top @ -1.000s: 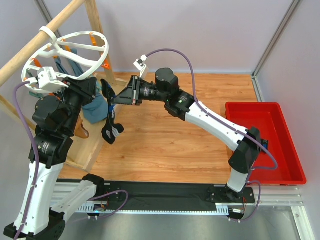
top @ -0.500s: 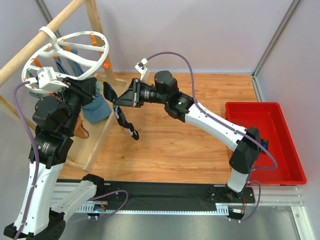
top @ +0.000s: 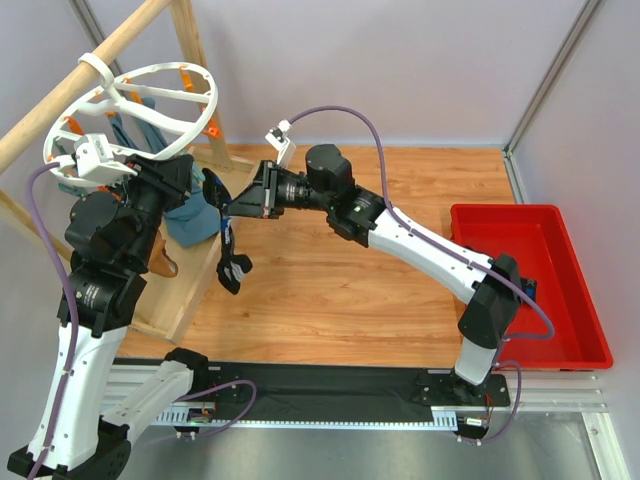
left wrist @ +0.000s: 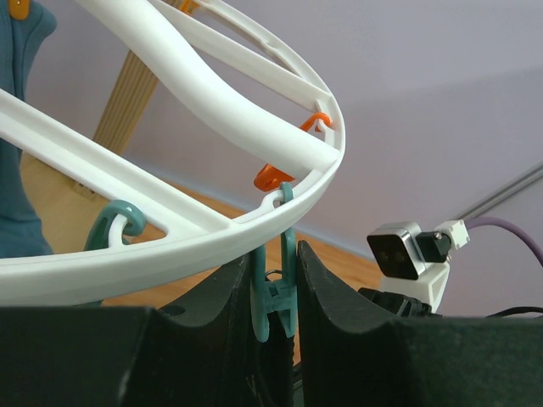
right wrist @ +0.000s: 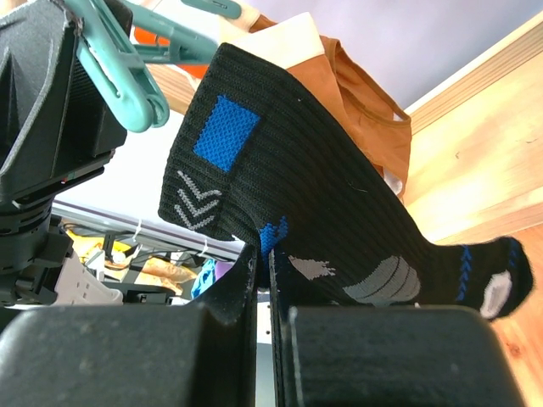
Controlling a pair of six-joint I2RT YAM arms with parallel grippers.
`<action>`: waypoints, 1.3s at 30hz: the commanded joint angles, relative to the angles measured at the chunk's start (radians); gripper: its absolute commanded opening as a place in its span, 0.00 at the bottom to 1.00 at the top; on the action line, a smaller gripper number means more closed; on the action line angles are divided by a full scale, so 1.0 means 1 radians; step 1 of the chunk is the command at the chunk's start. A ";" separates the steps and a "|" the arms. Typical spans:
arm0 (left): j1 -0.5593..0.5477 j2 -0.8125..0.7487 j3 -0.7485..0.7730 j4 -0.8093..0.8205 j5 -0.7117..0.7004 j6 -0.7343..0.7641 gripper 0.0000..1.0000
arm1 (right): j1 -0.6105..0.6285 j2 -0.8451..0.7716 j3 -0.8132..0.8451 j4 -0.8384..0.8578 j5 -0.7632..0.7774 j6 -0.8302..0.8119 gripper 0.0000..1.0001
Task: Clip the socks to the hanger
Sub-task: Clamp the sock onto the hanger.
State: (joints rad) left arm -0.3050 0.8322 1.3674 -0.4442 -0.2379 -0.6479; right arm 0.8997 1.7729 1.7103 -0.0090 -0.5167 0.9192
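The white ring hanger (top: 150,95) hangs by its hook from a wooden rail. My left gripper (top: 200,186) reaches in under its rim. In the left wrist view my left gripper (left wrist: 273,254) is shut on a teal clip (left wrist: 277,292) that hangs from the hanger's rim (left wrist: 170,246). My right gripper (top: 238,203) is shut on a black sock (top: 231,262) that dangles below it, right beside the left gripper. In the right wrist view my right gripper (right wrist: 265,254) pinches the black sock (right wrist: 322,203) near its cuff, and the teal clip (right wrist: 127,72) is just up and left of it.
Teal-blue socks (top: 195,220) and a tan-brown sock (top: 165,262) hang on the hanger over the wooden rack (top: 190,290). An orange clip (left wrist: 273,176) sits on the rim. A red tray (top: 535,285) stands at the right. A tan-brown sock (right wrist: 356,93) is behind the black sock.
My right gripper has hardly moved. The dangling black sock swung out to the right and has swung back. The left arm has not moved.
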 commanded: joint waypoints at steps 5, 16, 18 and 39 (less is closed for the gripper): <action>-0.003 -0.005 -0.001 0.015 0.022 0.022 0.00 | 0.015 -0.050 0.057 0.043 -0.012 0.009 0.00; -0.003 -0.007 0.002 0.015 0.026 0.019 0.00 | 0.019 -0.066 0.069 0.040 -0.008 0.007 0.00; -0.003 -0.008 0.002 0.015 0.028 0.017 0.00 | 0.021 -0.067 0.075 0.037 -0.011 0.007 0.00; -0.003 -0.048 -0.021 0.018 -0.011 0.013 0.17 | 0.042 0.019 0.189 0.012 -0.025 0.001 0.00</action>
State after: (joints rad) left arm -0.3054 0.8066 1.3598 -0.4431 -0.2455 -0.6468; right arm 0.9394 1.7691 1.8423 -0.0105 -0.5297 0.9195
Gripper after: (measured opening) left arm 0.309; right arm 0.025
